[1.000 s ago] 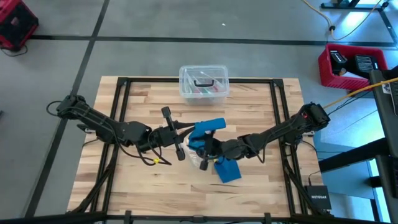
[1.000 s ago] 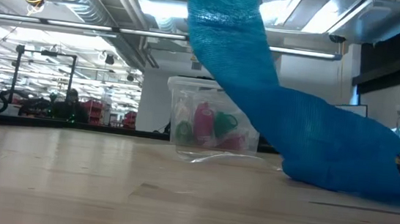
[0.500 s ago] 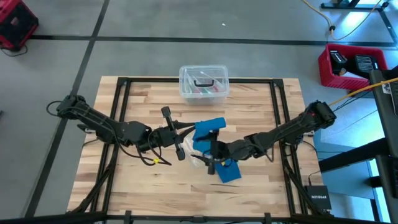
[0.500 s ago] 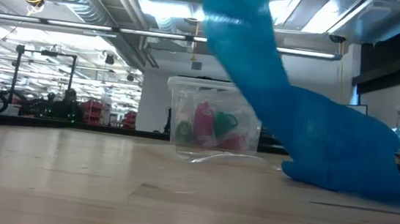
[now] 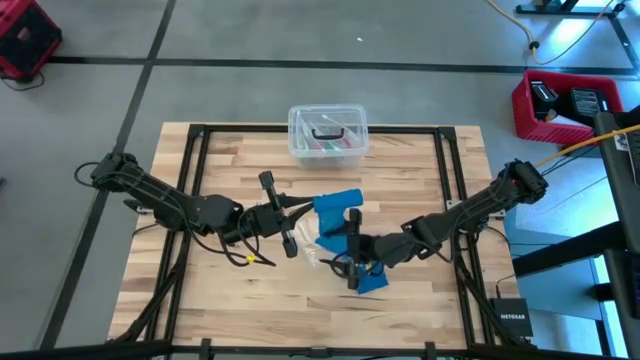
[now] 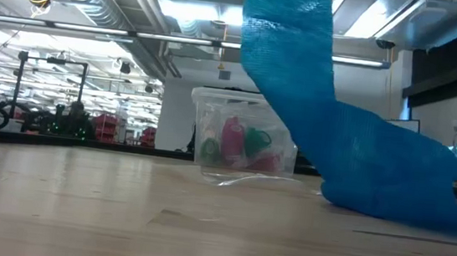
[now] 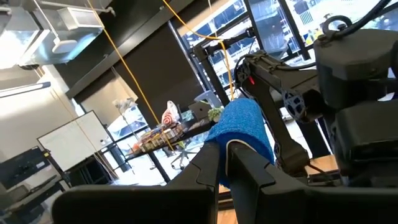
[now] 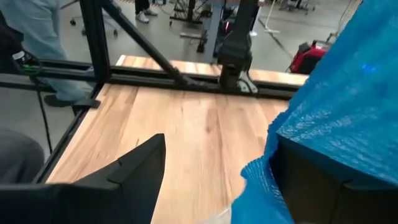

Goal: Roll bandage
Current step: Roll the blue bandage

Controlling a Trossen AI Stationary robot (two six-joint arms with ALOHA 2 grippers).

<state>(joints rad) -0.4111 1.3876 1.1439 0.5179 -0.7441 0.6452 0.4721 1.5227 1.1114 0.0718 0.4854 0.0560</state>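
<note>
- Long band of bright blue stretchy fabric, the bandage (image 5: 338, 208): lifted above the middle of the table (image 5: 220, 300), its upper end raised, its lower end (image 5: 370, 278) lying on the wood toward the near edge.
- In the low view: bandage (image 6: 299, 93) rising steeply out of the top of the picture, trailing down to a heap on the table at the right.
- Left gripper (image 5: 297, 227): near the table's centre, reaching in from the left edge; dark fingers (image 7: 245, 163) pressed together, clamped on the upper end of the bandage (image 7: 244, 127).
- Right gripper (image 5: 352, 250): just beside the left gripper, on the side of the near edge, reaching in from the right edge; fingers (image 8: 124, 171) spread wide apart, one on either side of the blue fabric (image 8: 336, 112), not pinching it.
- Small piece of clear plastic (image 5: 312, 257): on the wood, just beside the right gripper; not clear whether touching.
- Clear plastic lidded box (image 5: 328, 134): at the middle of the far edge, well apart from both grippers; pink and green items inside (image 6: 240, 142), seen in the low view.
- Black metal frame (image 5: 196, 170): along the table's edges.
- Red crate (image 5: 560, 105): on the floor beyond the far right corner.
</note>
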